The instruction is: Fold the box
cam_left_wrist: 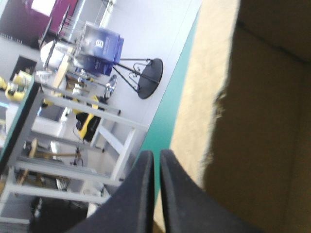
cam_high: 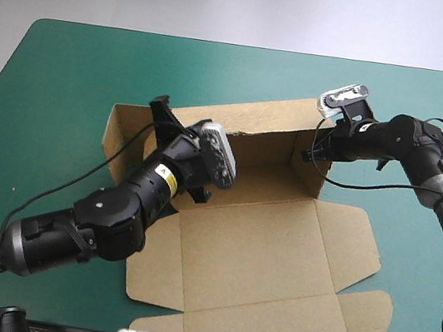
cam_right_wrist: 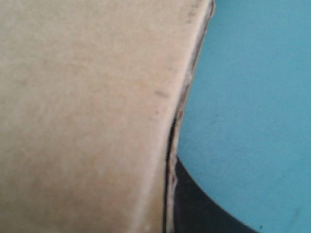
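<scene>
Box (cam_high: 268, 241): your left end effector (cam_high: 161, 108) closes empty above its far wall, your right end effector (cam_high: 309, 153) clenches its end wall, probably to hold it upright for tucking.

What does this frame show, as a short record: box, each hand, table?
box: brown box, far wall and both end walls raised, lid lying flat toward the near edge
left hand: left hand at the left part of the far wall, fingers all but shut, empty, above the board's top edge
right hand: right hand at the right end wall, board pressed against one black finger, the other finger hidden behind it
table: teal-green cover, box near the middle
</scene>
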